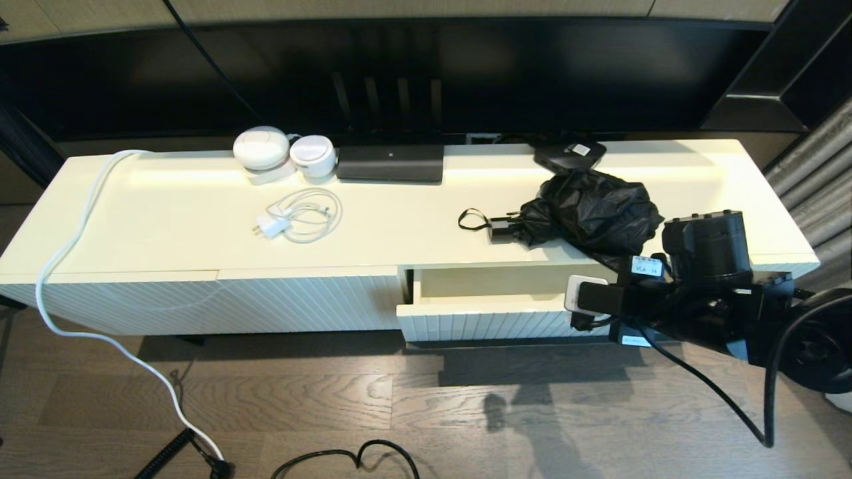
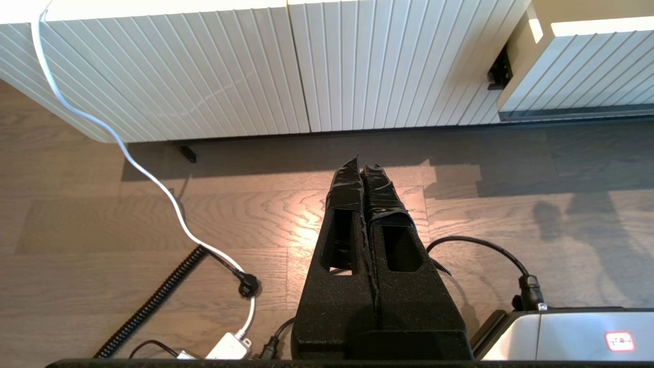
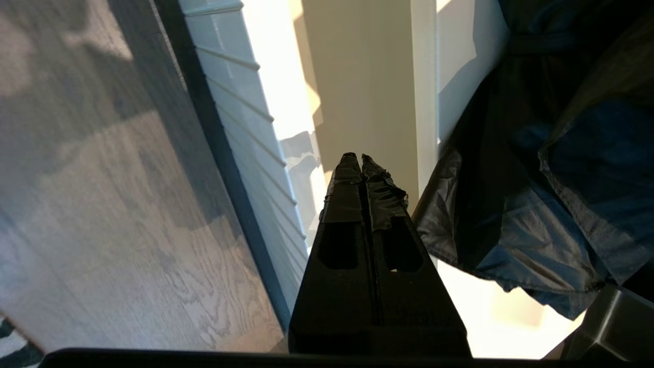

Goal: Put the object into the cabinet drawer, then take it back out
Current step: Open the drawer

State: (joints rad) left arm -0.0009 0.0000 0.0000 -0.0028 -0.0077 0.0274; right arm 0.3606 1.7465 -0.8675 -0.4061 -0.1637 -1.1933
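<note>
The umbrella (image 1: 592,209) lies on the counter (image 1: 413,223) directly behind the open drawer (image 1: 492,303), long axis running across the counter, handle toward the robot's left. The right gripper (image 3: 361,159), fingers pressed together and empty, is positioned over the drawer's right end, just below and in front of the fabric; it is by far the nearer. The drawer interior appears empty where visible. The left gripper (image 2: 364,166), also pressed together, is parked above the floor.

Glossy bunched-fabric umbrella (image 1: 592,209), smooth cream drawer (image 1: 486,313)
</note>
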